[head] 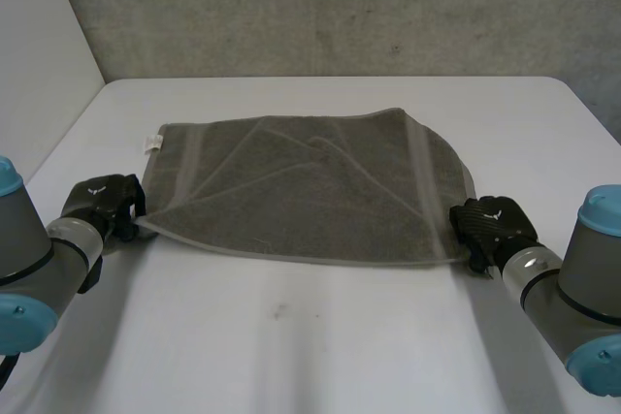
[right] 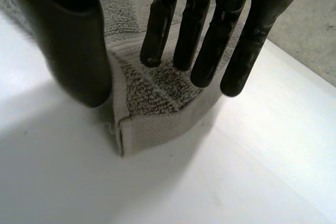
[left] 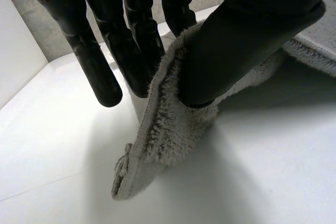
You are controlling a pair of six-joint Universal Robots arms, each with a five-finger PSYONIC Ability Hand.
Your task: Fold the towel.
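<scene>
**While towel lies spread, both robot hands grip its near corners**

Head view: as the grey towel [head: 310, 186] lies open on the white counter [head: 320, 336], w/ diagonal creases across its middle & a small white tag [head: 152, 143] at the far left corner, the left robot hand [head: 102, 203] sits at the near left corner & the right robot hand [head: 490, 222] at the near right corner. A grey wall [head: 320, 7] stands behind the counter.

Left wrist view: left robot hand [left: 247, 40] is grasping the towel [left: 168, 129]. Thumb presses on the pile side, straight fingers [left: 100, 72] stand on the other side, & the hemmed edge rises btwn them. Corner tip droops to the counter [left: 273, 171] below the thumb.

Right wrist view: right robot hand [right: 79, 51] is grasping the towel [right: 152, 103] too. Thumb is against the hem, fingertips [right: 210, 72] on the pile, & the corner is buckled up into a ridge btwn them. Corner's lower edge rests on the counter [right: 236, 171].
</scene>
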